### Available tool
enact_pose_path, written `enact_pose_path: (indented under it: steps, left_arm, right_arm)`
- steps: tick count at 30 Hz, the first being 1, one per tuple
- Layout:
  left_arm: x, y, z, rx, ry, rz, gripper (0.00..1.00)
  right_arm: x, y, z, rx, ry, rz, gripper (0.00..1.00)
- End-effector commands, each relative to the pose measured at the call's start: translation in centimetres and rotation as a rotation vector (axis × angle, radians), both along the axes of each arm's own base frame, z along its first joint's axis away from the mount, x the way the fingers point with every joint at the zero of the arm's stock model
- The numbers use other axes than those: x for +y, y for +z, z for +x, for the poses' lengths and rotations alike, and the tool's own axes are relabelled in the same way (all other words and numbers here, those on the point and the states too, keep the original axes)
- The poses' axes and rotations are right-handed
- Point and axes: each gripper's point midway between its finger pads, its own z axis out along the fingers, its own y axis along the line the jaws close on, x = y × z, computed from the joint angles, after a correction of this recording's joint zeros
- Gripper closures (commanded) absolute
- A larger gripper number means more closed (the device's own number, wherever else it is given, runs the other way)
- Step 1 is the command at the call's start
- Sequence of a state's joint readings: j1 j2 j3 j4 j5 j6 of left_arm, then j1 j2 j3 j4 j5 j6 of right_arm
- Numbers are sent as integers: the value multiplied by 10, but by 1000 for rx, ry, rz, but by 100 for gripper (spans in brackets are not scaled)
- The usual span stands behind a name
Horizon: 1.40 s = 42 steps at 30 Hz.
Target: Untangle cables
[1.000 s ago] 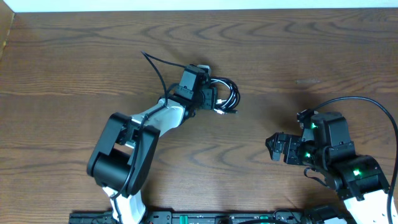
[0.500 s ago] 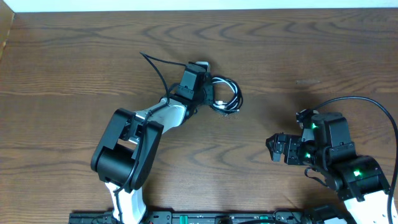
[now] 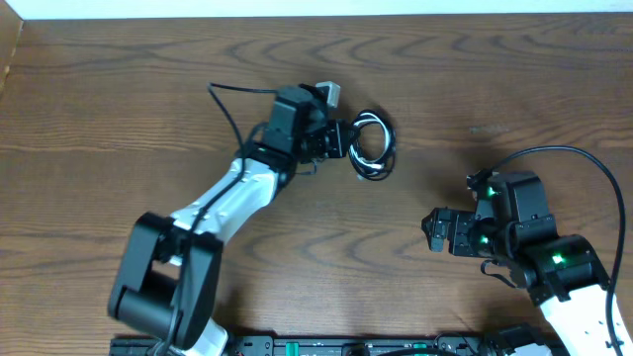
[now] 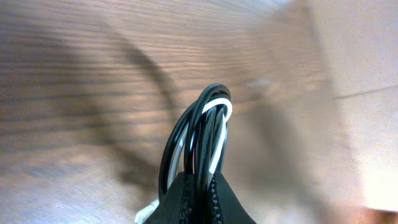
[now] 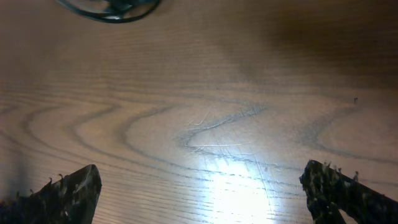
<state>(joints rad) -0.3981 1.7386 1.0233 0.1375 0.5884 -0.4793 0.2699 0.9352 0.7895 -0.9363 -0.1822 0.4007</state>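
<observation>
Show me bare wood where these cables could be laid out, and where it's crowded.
Bare wood lies between the cables and the right gripper, and across the table's far left, beyond the left arm. Crowded: around the left gripper, shut on the cables, and the right arm's corner.

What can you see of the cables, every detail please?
The cables are thin, glossy cords, one black and one white, coiled together in one small bundle. The left tool is shut on one side of the coil, pinching several strands. The rest of the loop sticks out past it over the wooden table. No plug ends show clearly.
</observation>
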Motion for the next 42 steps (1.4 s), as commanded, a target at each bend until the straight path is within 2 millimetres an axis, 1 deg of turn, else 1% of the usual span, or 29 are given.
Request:
enact_pose_path:
  steps: [1, 4, 8, 13, 14, 15, 16, 17, 18, 20, 23, 24, 29, 32, 42]
  left_arm:
    - [-8, 32, -22, 89, -119, -175, 93]
    - [-15, 44, -38, 116, -218, -245, 92]
    - [-22, 55, -58, 150, -331, -318, 93]
    - [-26, 63, -72, 182, -406, -370, 93]
    - [-26, 64, -72, 196, -404, -376, 92]
    - [-26, 64, -73, 202, -406, -378, 92]
    - [-26, 64, -73, 204, -407, -379, 93]
    - [-26, 64, -73, 203, -407, -379, 92]
    - [-26, 64, -73, 204, -406, -378, 92]
    - [-26, 64, -74, 207, -406, -378, 92]
    - [-27, 64, -75, 208, -411, -378, 92]
    - [-28, 63, -76, 209, -413, -377, 92]
    - [-29, 63, -77, 213, -417, -375, 93]
    - [-29, 62, -78, 207, -419, -373, 92]
    - [-29, 62, -78, 208, -419, -373, 92]
  right_arm:
    - [0, -5, 2, 11, 13, -17, 1]
    - [3, -8, 6, 17, 16, -13, 1]
    - [8, -11, 16, 12, 22, 2, 1]
    - [22, -13, 30, -2, 50, 57, 1]
    - [23, -15, 34, -3, 47, 59, 4]
    - [24, -16, 36, -4, 47, 59, 11]
    - [25, -18, 39, -4, 47, 59, 21]
    - [25, -20, 41, -2, 47, 59, 34]
    - [26, -22, 44, -2, 47, 59, 42]
    - [27, -25, 49, -2, 45, 60, 52]
    - [30, -28, 57, -9, 29, 71, 63]
    - [31, -27, 60, -19, 28, 74, 64]
    - [36, -19, 71, -74, 39, 102, 64]
    - [40, -16, 74, -89, 49, 122, 63]
    - [41, -12, 80, -120, 48, 126, 63]
